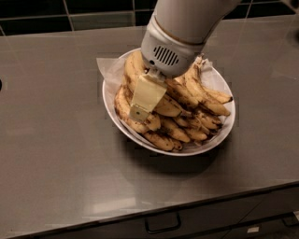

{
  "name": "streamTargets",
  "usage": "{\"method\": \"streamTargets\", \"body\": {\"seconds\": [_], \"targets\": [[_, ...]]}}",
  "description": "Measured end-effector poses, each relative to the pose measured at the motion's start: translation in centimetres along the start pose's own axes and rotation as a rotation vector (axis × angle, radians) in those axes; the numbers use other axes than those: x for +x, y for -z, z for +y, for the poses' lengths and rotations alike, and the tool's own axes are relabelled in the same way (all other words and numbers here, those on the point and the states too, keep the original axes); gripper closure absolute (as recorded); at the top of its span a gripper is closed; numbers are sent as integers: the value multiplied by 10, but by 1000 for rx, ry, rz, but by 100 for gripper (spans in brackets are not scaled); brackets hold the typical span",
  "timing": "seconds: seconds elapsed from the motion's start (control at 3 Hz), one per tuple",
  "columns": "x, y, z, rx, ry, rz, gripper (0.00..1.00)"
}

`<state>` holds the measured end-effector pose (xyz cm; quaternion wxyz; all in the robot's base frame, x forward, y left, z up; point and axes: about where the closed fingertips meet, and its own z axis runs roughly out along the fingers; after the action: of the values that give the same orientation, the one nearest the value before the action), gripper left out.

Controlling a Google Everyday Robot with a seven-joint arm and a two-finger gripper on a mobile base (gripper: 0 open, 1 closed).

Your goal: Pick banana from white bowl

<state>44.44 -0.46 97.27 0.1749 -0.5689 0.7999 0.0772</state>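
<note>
The white bowl (pixel 105 95) stands on the grey counter, lined with white paper and heaped with several speckled bananas. The banana (pixel 130 71), long, thick and strongly curved, lies along the left side of the heap. My gripper (pixel 139 112) reaches down from the white wrist housing (pixel 170 49) into the left half of the bowl. Its cream-coloured end rests right beside that banana and on top of the smaller ones. The wrist hides the middle of the heap.
The grey counter (pixel 56 140) runs all round the bowl. A dark tiled wall (pixel 70 14) lines the back. Drawer fronts with a handle (pixel 162 224) sit below the counter's front edge. White paper (pixel 108 70) sticks out over the bowl's left rim.
</note>
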Motion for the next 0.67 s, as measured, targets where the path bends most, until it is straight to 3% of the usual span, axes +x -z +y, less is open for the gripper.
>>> {"method": "streamTargets", "body": {"seconds": [0.67], "targets": [[-3, 4, -1, 1, 0, 2, 69]]}}
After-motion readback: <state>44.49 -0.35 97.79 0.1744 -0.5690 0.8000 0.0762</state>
